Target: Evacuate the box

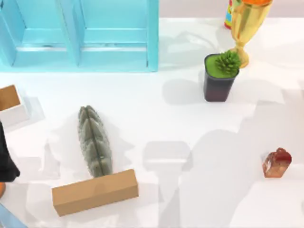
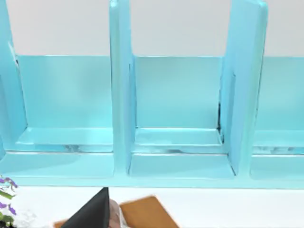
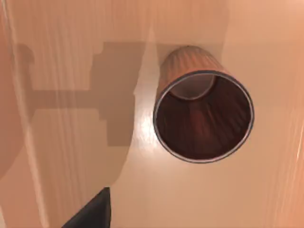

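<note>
A small white-walled box [image 1: 10, 105] with a brown floor sits at the table's left edge; nothing shows inside it. My left arm [image 1: 7, 161] is a black shape at the left edge, just in front of that box. In the left wrist view a dark part of my left gripper [image 2: 92, 214] hangs over a brown surface [image 2: 145, 211], facing the blue shelf [image 2: 180, 118]. The right wrist view has a dark part of my right gripper [image 3: 90, 214] above a brown ribbed cup [image 3: 204, 116] standing upright on a tan, wood-toned surface [image 3: 71, 142].
A blue shelf unit [image 1: 80, 35] spans the back left. A grey-green ridged object [image 1: 95, 141] lies above a brown cardboard block [image 1: 95, 191] at front left. A potted plant [image 1: 220, 76], gold trophy [image 1: 247, 23] and reddish-brown object [image 1: 277, 163] stand at the right. Purple flowers [image 2: 5, 204] are near my left gripper.
</note>
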Robot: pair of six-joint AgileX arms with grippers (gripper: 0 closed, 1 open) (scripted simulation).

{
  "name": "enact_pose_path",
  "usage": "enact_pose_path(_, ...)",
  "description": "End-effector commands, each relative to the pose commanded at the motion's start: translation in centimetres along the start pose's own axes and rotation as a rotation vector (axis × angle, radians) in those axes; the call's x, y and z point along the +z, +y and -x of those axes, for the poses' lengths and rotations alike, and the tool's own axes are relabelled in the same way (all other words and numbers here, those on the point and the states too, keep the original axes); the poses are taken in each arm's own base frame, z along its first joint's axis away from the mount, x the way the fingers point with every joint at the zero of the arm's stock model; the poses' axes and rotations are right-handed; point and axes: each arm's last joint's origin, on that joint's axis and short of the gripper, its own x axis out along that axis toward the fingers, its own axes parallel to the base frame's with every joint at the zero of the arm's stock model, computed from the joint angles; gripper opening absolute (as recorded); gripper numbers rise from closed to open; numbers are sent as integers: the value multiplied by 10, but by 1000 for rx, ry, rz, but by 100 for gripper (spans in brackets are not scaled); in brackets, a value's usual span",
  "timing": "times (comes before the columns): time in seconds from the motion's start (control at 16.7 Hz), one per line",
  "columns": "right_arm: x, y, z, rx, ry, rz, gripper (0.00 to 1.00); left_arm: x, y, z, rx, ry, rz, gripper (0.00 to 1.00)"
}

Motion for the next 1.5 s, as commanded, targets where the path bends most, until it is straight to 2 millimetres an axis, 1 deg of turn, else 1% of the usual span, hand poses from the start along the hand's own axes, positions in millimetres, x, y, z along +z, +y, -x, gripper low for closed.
enact_pose_path(0.06,-2,-8,4,-5,-13,1,100,0,0,0,0,0,0,100)
enact_pose_path(0.12,-3,-12,6,-9,-20,2,100,0,0,0,0,0,0,100)
enact_pose_path(0.36,-3,-11,7,-12,-24,4,100,0,0,0,0,0,0,100)
enact_pose_path(0.48,-2,-12,3,-10,-22,3,100,0,0,0,0,0,0,100)
enact_pose_path(0.6,-1,-13,-14,-8,-18,2,100,0,0,0,0,0,0,100)
enact_pose_path(0.78,2,-14,-50,-12,-27,2,100,0,0,0,0,0,0,100)
enact_pose_path(0.96,1,-14,-83,-11,-26,2,100,0,0,0,0,0,0,100)
enact_pose_path(1.08,-1,-14,-93,-9,-22,2,100,0,0,0,0,0,0,100)
enact_pose_path(1.32,-1,-14,-93,-9,-21,2,100,0,0,0,0,0,0,100)
enact_pose_path(1.5,-1,-14,-93,-9,-21,2,77,0,0,0,0,0,0,100)
